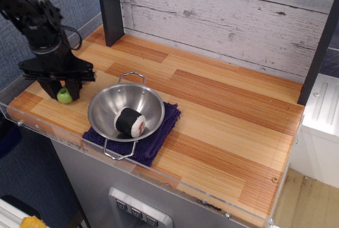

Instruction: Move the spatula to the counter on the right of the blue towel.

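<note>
My black gripper [62,92] hangs over the left end of the wooden counter [222,111]. Its fingers are closed on the lime-green handle of the spatula [64,96], which shows between them as a green knob. The grey blade is hidden behind the gripper. I cannot tell whether the handle touches the counter. The blue towel [159,133] lies near the front edge, to the right of the gripper, under a steel bowl [126,110].
The steel bowl holds a black roll with a white and red end [130,121]. A dark post [110,8] stands at the back left, and a clear acrylic rim [42,130] runs along the front edge. A white ribbed surface [323,109] lies to the right.
</note>
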